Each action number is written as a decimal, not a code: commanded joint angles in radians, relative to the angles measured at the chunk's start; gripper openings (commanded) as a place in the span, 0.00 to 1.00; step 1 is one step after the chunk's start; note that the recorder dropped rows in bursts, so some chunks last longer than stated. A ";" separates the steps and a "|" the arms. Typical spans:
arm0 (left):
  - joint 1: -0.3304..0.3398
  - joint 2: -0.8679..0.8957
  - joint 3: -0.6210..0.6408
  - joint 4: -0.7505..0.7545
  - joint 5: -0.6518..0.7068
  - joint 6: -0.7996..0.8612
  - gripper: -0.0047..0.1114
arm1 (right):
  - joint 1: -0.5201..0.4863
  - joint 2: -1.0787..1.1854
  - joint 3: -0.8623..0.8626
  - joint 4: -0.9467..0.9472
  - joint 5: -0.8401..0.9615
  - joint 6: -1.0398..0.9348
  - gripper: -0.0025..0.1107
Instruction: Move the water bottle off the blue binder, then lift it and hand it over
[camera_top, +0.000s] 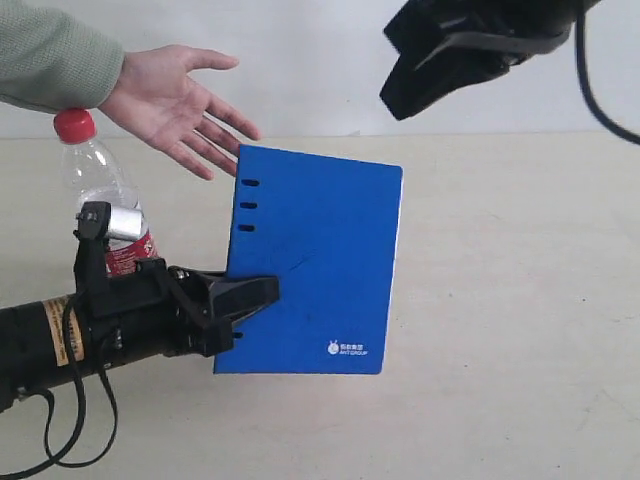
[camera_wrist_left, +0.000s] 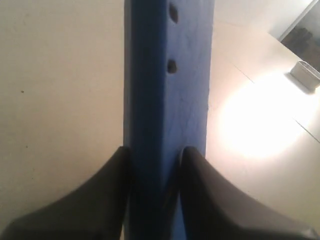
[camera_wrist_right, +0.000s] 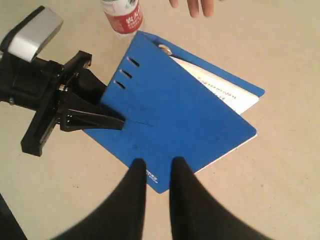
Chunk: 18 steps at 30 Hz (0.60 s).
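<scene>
I am holding the blue binder (camera_top: 320, 260) by its spine edge with the left gripper (camera_top: 262, 292). The jaws are pinching it just below the slots, and the binder is tilting up off the bench (camera_top: 520, 300) with its cover facing the exterior camera. The water bottle (camera_top: 95, 170) is standing upright on the bench at ten o'clock of the binder, behind my left arm and clear of the cover, so I am counting that part as done. A person's open hand (camera_top: 175, 95) is waiting palm-up at eleven o'clock, near the binder's top corner. The right gripper (camera_wrist_right: 156, 167) is hanging high at one o'clock, its jaws drawn nearly together on nothing.

I am reading this step as the handover. To do it well, I am planning a slow move toward eleven o'clock, leading with the free top corner so the palm meets the cover and not my jaws. In the right wrist view the covers are fanning apart at the free edge, so I am avoiding any quick swing. I am also watching the bottle, since the arm is passing close beside it. I am not spreading the jaws until the hand is closing on the binder.
</scene>
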 joint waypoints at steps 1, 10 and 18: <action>-0.002 -0.086 -0.023 -0.027 -0.011 -0.074 0.08 | 0.001 -0.061 -0.006 0.020 0.006 -0.001 0.02; -0.002 -0.198 -0.226 0.105 0.203 -0.405 0.08 | 0.001 -0.074 -0.006 0.039 0.007 0.002 0.02; 0.012 -0.273 -0.331 0.046 0.555 -0.534 0.08 | 0.001 -0.074 -0.001 0.045 0.015 -0.001 0.02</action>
